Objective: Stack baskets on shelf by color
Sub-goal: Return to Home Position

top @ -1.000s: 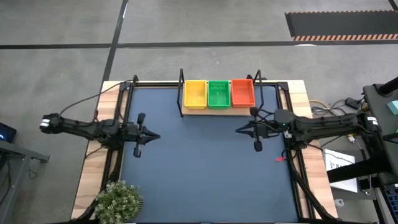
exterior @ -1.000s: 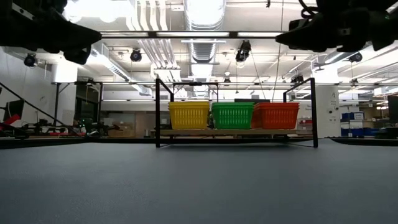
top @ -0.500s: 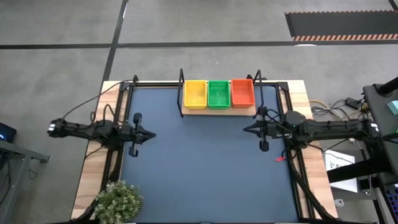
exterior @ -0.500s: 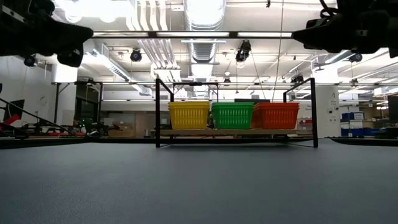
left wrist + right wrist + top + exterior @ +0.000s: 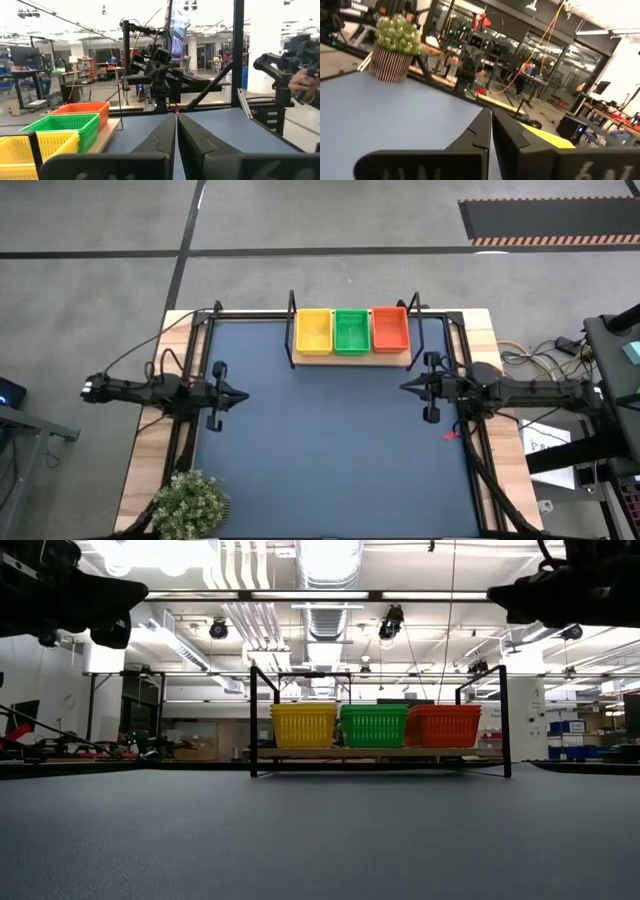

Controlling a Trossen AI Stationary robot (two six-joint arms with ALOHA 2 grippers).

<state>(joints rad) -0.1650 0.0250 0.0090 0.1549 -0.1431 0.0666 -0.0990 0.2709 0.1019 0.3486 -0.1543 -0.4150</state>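
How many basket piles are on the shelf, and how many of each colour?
yellow pile: 1
green pile: 1
red-orange pile: 1
Total: 3 piles, side by side on the shelf. The pictures do not show how many baskets are in each pile.

Left arm (image 5: 150, 390), right arm (image 5: 530, 390) slim, black, cabled (left's rear seemingly white-tipped); pincer fingers (image 5: 161, 142) dark.
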